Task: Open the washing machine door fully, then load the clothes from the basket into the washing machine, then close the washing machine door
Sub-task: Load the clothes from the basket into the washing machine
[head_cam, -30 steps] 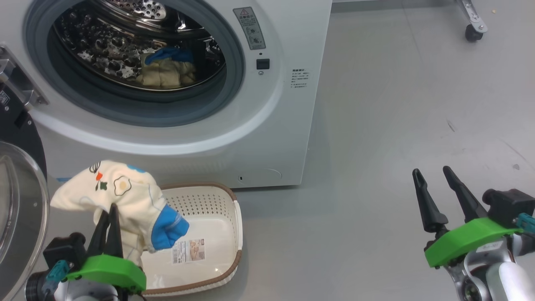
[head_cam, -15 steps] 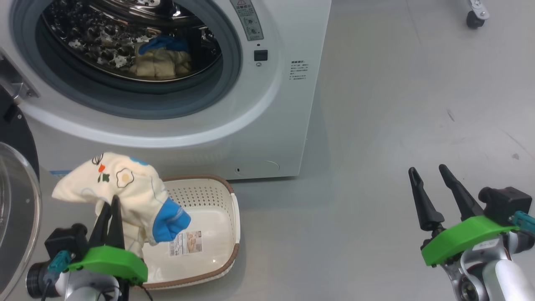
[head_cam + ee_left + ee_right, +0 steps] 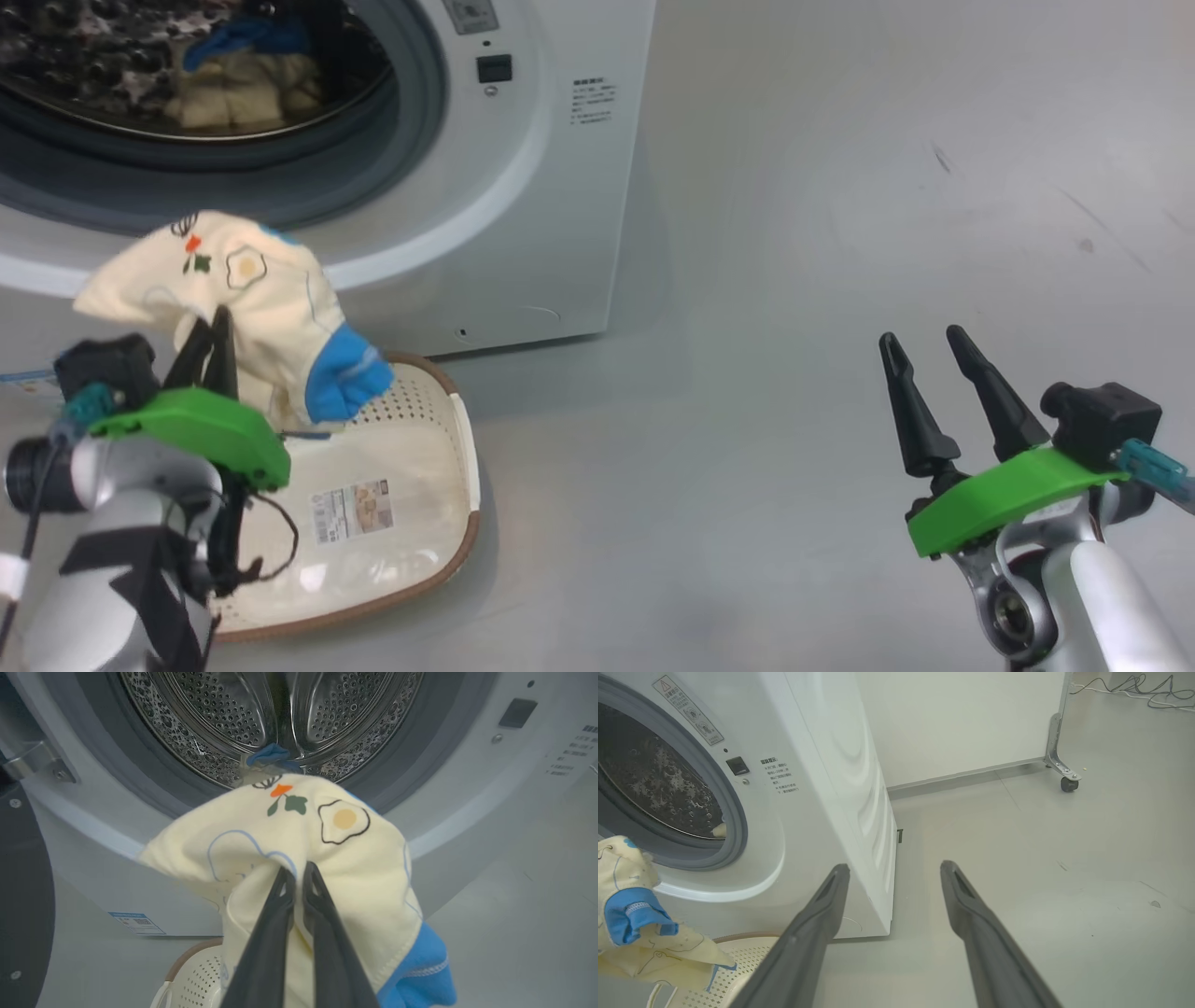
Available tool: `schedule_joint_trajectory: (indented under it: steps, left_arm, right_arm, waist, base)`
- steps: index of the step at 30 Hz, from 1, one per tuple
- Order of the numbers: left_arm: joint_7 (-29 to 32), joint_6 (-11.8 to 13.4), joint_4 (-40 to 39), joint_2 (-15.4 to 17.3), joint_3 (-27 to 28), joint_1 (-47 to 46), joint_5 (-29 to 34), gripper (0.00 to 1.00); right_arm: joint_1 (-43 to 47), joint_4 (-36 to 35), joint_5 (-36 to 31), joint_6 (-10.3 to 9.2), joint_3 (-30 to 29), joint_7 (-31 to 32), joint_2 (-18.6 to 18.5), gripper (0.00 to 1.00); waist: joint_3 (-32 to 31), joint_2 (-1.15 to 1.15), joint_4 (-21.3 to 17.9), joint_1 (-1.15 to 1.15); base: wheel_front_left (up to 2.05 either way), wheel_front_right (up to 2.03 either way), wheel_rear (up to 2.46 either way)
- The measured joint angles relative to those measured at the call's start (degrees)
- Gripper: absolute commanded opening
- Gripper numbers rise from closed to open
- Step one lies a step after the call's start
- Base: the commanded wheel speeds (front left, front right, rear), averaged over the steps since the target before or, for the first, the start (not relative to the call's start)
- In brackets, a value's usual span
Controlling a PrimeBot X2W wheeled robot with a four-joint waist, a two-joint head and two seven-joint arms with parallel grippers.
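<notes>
We see the grey floor (image 3: 840, 233) bearing the washing machine (image 3: 560, 233); the basket (image 3: 420, 448) stands just in front of the washing machine, a castor leg (image 3: 1066, 784) well off its side.

Held garment (image 3: 252, 299): pale yellow; you'll spot fried-egg print, orange flower with green leaves, thin blue outlines, bright blue cuff.
Clothes in drum (image 3: 233, 89): pale yellow, blue.
Basket (image 3: 420, 411): cream, hole-dotted, brown rim.
Washing machine (image 3: 551, 187): white; gasket (image 3: 733, 830) grey.
Your left gripper (image 3: 213, 327), right gripper (image 3: 920, 336): black fingers, green mounts.
Floor (image 3: 794, 280): grey.
</notes>
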Motion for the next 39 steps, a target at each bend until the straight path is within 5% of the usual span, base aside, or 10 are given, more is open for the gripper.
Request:
schedule_joint_trajectory:
  steps: [18, 24, 39]
  left_arm:
    - [16.5, -1.3, 8.6, 10.8, 1.6, -27.6, 0.3, 0.0]
    - [17.4, -1.8, 12.0, 14.8, 3.4, -35.5, 0.3, 0.0]
    - [-10.1, -2.1, 22.2, 19.6, 5.5, -54.9, 4.8, 0.0]
  right_arm:
    - [-6.5, 5.8, 3.4, 0.0, 4.7, -6.9, 1.8, 1.0]
    - [-9.2, 7.0, 4.5, 0.0, 6.5, -8.3, 2.1, 1.0]
    - [-11.1, 8.5, 5.7, 0.0, 8.9, -9.4, 2.3, 1.0]
  waist:
    - [12.6, 0.0, -10.5, 0.01]
    - [17.6, 0.0, -13.1, 0.02]
    - [23.4, 0.0, -18.2, 0.01]
  base:
    - [0.0, 0.0, 0.0]
    - [0.0, 0.0, 0.0]
    - [0.0, 0.0, 0.0]
